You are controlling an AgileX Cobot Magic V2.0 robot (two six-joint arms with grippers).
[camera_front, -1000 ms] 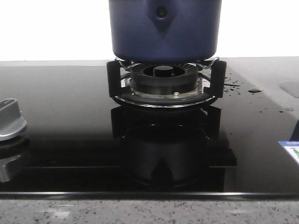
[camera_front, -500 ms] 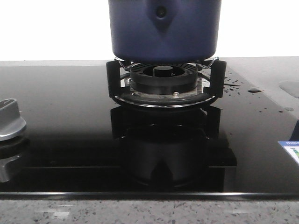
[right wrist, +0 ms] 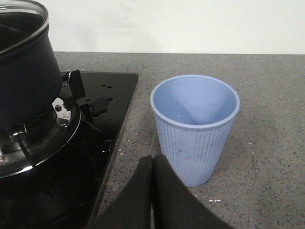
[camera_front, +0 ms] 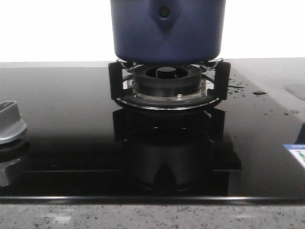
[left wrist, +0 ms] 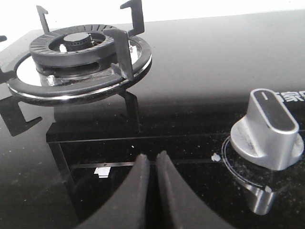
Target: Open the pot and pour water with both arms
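The dark navy pot [camera_front: 167,29] stands on the burner grate at the top centre of the front view, its triangular handle mount with one rivet facing me. It also shows in the right wrist view [right wrist: 21,71] with a glass lid [right wrist: 19,21] on it. My right gripper [right wrist: 153,162] is shut and empty over the grey counter, close in front of a light blue ribbed cup [right wrist: 194,126]. My left gripper [left wrist: 152,160] is shut and empty above the black glass hob, between an empty burner [left wrist: 76,57] and a silver knob [left wrist: 268,131]. Neither gripper shows in the front view.
A black ribbed burner ring [camera_front: 167,78] and grate prongs sit under the pot. Water drops lie on the glass to its right [camera_front: 238,86]. A silver knob [camera_front: 9,121] is at the left edge. The speckled counter edge [camera_front: 152,214] runs along the front.
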